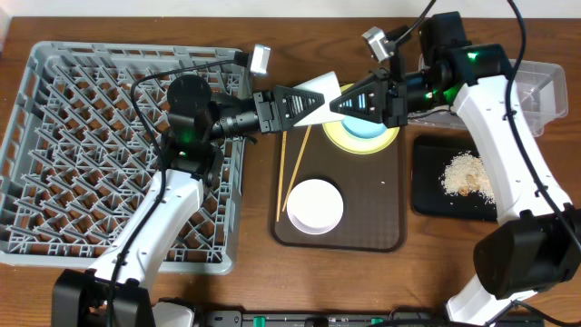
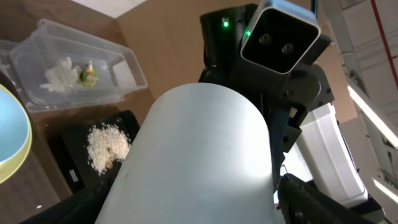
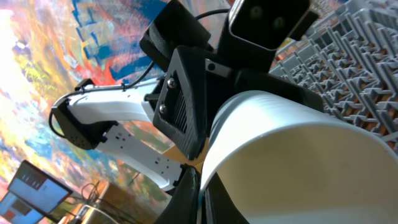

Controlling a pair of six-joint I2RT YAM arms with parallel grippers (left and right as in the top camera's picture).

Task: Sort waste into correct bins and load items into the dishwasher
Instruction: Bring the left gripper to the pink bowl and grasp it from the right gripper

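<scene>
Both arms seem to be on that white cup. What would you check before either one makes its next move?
1. Is the left pincer around the white cup? ok, a finger on each side.
2. Is the right pincer gripping it? ok, a finger on each side of the cup's rim.
3. Is the cup off the brown tray? ok, held in the air.
4. Does the grey rack have free pegs? ok.
5. Is the black cable away from the rack? not ok; it hangs over it and might snag.
</scene>
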